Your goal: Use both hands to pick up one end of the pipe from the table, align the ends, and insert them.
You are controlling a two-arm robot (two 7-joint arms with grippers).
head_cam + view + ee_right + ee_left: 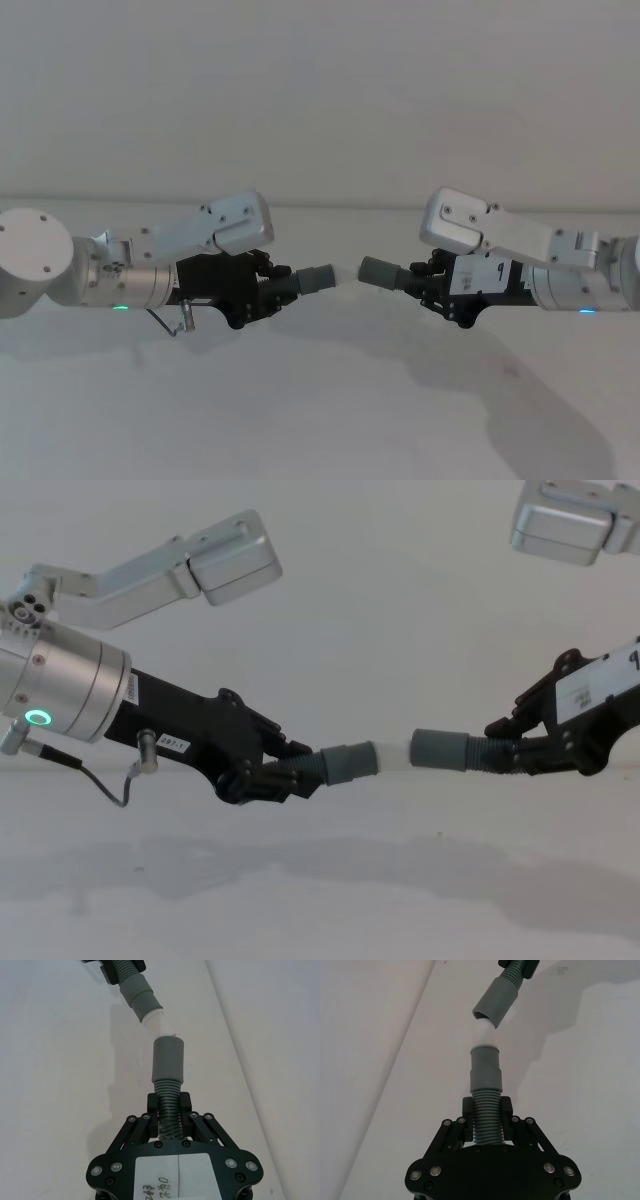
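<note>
- The left gripper [262, 770] is clamping the corrugated hose [486, 1120] with the white-tipped cuff [352, 761]; the right gripper [515, 745] is clamping the other hose [169, 1112], presenting its open cuff [441, 750], both above the table [320, 900].
- Relative to the open cuff, the white tip [483, 1035] is sitting just at the mouth, seemingly angled.
- Pushing while misaligned may be jamming the rim or buckling the ribbed grey hose.

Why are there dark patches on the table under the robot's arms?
Those are shadows: in the head view soft grey ones lie on the table beneath the left gripper and right gripper; the chest view shows fainter smudges there.
</note>
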